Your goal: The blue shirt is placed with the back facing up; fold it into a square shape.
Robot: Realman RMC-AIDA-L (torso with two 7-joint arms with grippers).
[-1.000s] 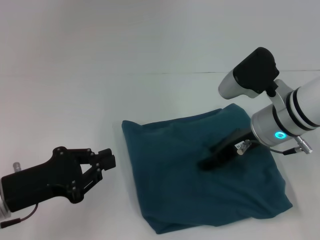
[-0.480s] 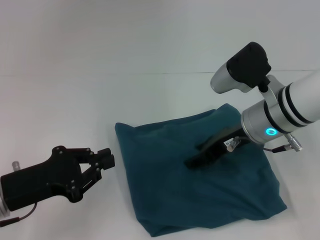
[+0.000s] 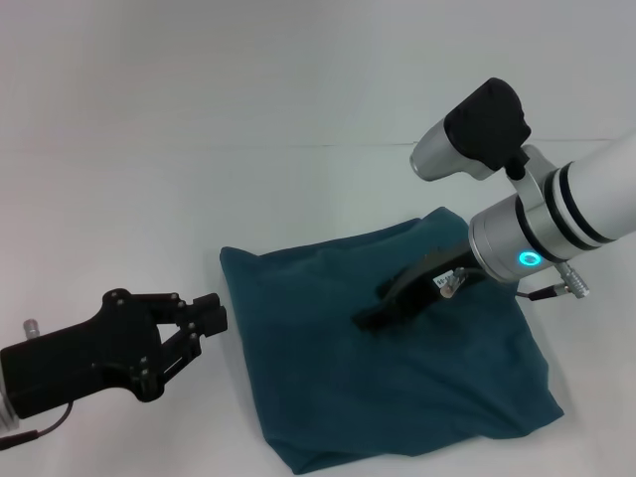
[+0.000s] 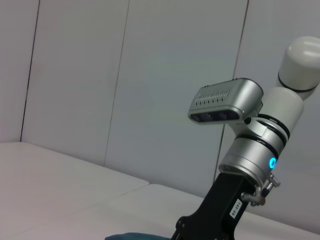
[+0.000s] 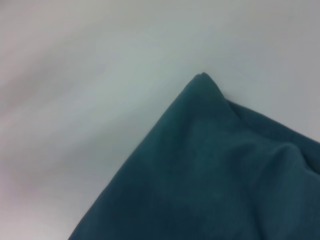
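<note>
Blue shirt (image 3: 388, 368) already a rough square on table (image 3: 149, 179). Right end effector (image 3: 370, 320) presses down mid-shirt, grip state unclear. Left end effector (image 3: 211, 318) clenched, empty, beside the shirt's left edge. Final tidy; next, keep pressing.

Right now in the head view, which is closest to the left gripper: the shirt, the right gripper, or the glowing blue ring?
1. The shirt, just beside the left gripper.
2. The right gripper, on the shirt's middle.
3. The glowing blue ring, up on the right arm.
</note>
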